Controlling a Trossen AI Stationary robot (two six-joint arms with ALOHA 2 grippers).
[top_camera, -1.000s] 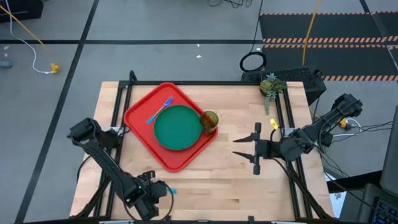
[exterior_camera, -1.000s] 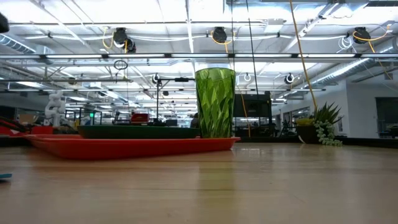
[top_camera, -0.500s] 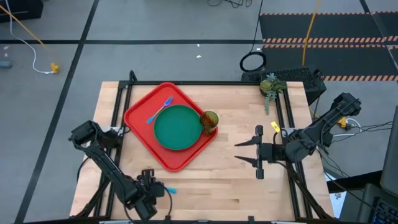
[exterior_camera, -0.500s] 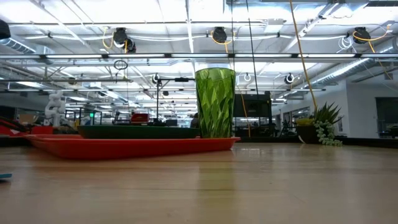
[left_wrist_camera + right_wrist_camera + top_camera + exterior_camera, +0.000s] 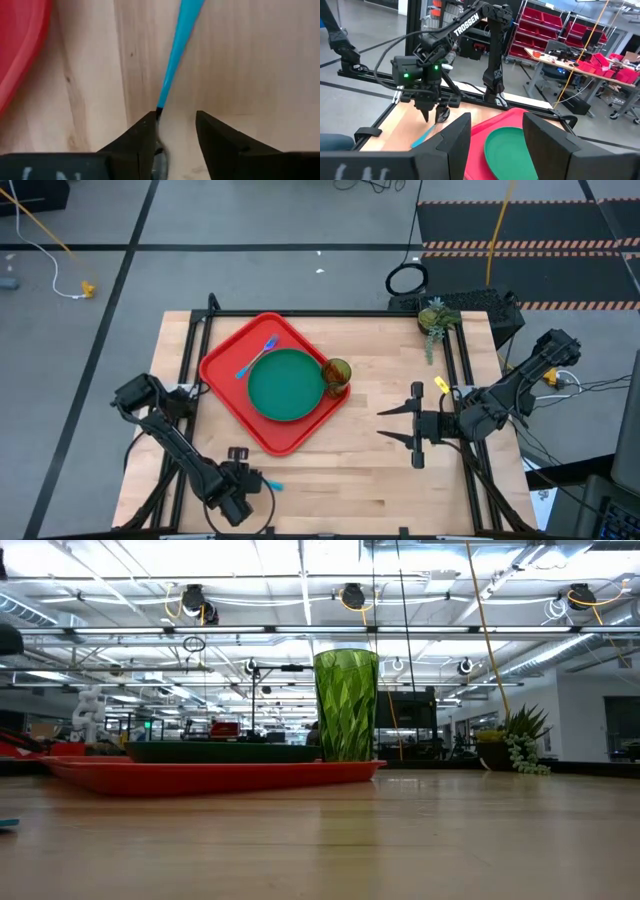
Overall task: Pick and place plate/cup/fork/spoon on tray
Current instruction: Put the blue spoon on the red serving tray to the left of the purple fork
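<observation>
High view puts my left claw [image 5: 238, 480] at about 7 o'clock on the desk [image 5: 380, 470], pointing down over the spoon [image 5: 272, 486], the one task piece not yet on the tray [image 5: 262, 435]. Plate [image 5: 285, 385], fork [image 5: 256, 358] and cup [image 5: 337, 372] already sit on the tray, cup at its 3 o'clock corner. Left wrist view: fingers [image 5: 140, 137] parted narrowly, straddling the spoon end nearest the camera, where the blue handle [image 5: 176, 55] meets the dark bowl; one finger is at the neck, the other clear. Not yet closed on it. Judgement: centre the neck between the fingers before closing, descend until the tips nearly meet the wood, then close slowly so the thin handle does not roll or skid. Lift straight, carry toward 12 o'clock. Right claw [image 5: 398, 424] waits part open at 3 o'clock.
</observation>
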